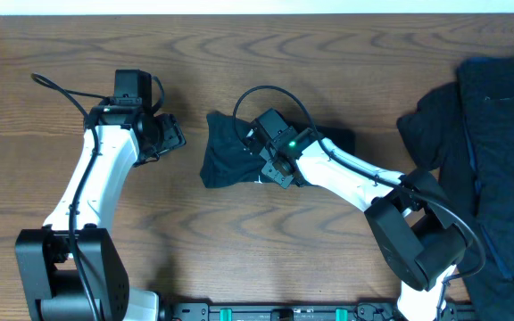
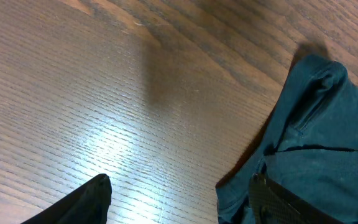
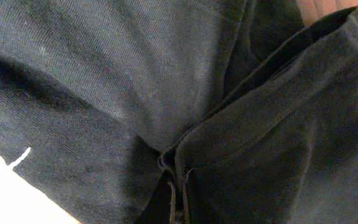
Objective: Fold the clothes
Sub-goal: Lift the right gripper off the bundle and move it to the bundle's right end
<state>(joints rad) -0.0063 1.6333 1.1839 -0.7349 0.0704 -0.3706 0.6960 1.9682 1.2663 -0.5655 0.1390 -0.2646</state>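
While right claw (image 1: 273, 165) sits pinched shut on fold of small dark garment (image 1: 230, 152) at frame centre, left claw (image 1: 169, 134) hangs wide, holding nothing, just left of it above wooden surface (image 1: 78, 53). Larger dark clothes heap (image 1: 498, 134) at right edge.

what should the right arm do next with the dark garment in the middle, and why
Probably lift it slightly: the right gripper looks shut on a fold of the dark garment, which lies crumpled on the table. The left gripper hovers open to its left.
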